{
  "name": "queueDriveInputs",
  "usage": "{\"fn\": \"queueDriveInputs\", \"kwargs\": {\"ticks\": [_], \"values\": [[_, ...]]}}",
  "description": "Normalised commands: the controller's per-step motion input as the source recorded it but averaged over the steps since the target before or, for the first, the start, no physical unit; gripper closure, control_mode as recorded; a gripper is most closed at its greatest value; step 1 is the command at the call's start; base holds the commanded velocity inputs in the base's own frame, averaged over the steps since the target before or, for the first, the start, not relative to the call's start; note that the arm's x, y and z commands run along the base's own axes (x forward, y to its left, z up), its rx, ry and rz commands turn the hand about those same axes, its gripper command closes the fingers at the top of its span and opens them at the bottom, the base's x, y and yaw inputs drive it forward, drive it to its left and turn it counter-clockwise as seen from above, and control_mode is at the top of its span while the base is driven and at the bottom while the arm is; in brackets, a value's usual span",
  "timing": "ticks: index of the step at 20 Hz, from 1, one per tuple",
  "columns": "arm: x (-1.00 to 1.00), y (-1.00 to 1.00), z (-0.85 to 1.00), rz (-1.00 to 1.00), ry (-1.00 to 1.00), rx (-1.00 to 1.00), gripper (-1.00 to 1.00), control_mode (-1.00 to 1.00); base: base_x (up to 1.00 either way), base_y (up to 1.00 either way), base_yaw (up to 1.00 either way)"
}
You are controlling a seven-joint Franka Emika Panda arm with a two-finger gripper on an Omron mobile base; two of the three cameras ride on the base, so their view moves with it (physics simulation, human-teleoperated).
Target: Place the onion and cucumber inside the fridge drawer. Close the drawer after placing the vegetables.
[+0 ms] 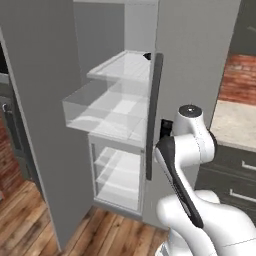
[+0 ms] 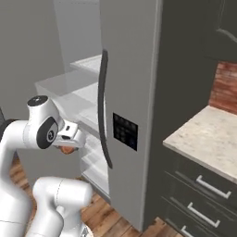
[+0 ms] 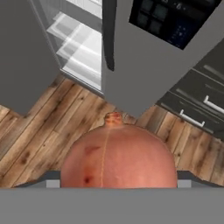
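One onion (image 3: 117,153) is clamped in the tool (image 2: 69,139); one fridge drawer (image 1: 102,110) stands pulled out.

You are looking at a home kitchen. A tall grey fridge (image 1: 200,55) stands with one door swung open, showing white shelves (image 1: 120,172) and a clear fridge drawer (image 1: 107,112) pulled out above them. Just right of the fridge, dark cabinets with bar-handled drawers (image 2: 203,194) carry a pale speckled worktop (image 2: 208,139), backed by a red brick wall (image 2: 227,85). Below the fridge runs wood plank flooring (image 3: 52,118).
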Motion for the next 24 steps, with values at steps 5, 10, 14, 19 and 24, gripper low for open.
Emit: {"fn": "queueDriveInputs", "kwargs": {"ticks": [5, 10, 14, 19, 24], "values": [[0.00, 0.00, 0.00, 0.00, 0.00, 0.00, 1.00, 1.00, 0.49, 0.59, -0.17], [0.00, 0.00, 0.00, 0.00, 0.00, 0.00, 1.00, 1.00, 0.54, 0.56, -0.18], [0.00, 0.00, 0.00, 0.00, 0.00, 0.00, 1.00, 1.00, 0.67, 0.33, -0.14], [0.00, 0.00, 0.00, 0.00, 0.00, 0.00, 1.00, 1.00, 0.67, 0.01, -0.06], [0.00, -0.01, 0.33, 0.00, -0.02, -0.01, 1.00, -1.00, 0.03, 0.00, 0.00]]}}
